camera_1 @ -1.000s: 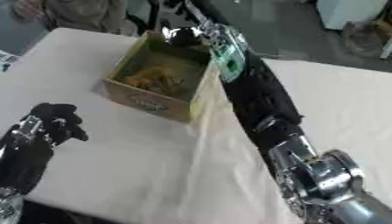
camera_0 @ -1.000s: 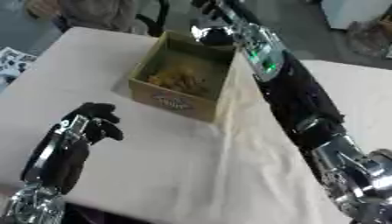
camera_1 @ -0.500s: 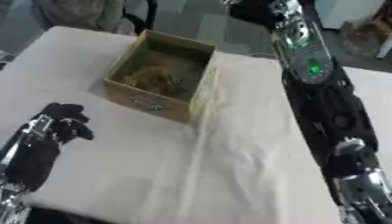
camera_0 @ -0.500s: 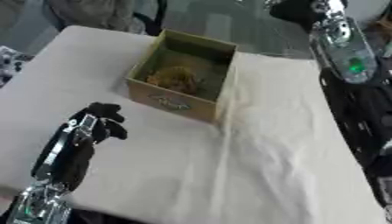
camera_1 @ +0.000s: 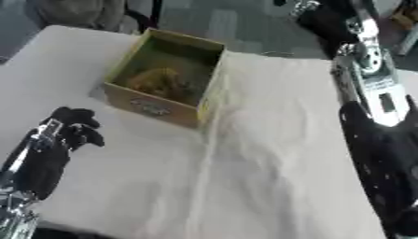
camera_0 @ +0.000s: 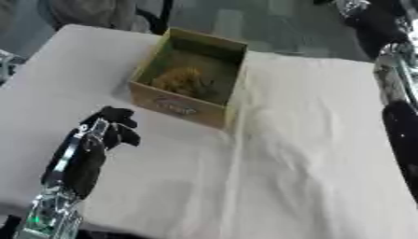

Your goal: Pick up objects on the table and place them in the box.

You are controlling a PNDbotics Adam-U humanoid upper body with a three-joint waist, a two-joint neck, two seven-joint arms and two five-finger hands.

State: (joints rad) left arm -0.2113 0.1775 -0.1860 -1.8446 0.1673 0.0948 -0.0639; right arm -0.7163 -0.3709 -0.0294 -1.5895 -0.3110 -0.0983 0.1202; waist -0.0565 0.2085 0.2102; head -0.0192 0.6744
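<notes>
While my left hand [camera_0: 110, 128] rests low at the left of the table with its fingers curled together and nothing inside them, my right arm [camera_1: 372, 88] is raised along the right side and reaches past the far edge, so I cannot see that hand at all and cannot tell how its fingers stand.

The box [camera_0: 192, 77] sits open on the white cloth [camera_0: 310, 154], toward the far left part of the table, and some yellowish things [camera_0: 181, 80] lie already in its bottom. On the cloth itself I see no loose object waiting, so I judge the task is almost finished or fully finished.

The risks I see are these. If my right arm comes down without care, the forearm could knock the near corner of the box and push it. The cloth is wrinkled beside the box, and a dragging hand could pull it and shift the box. Also my left hand is near the box front, and a sudden move could bump it.
</notes>
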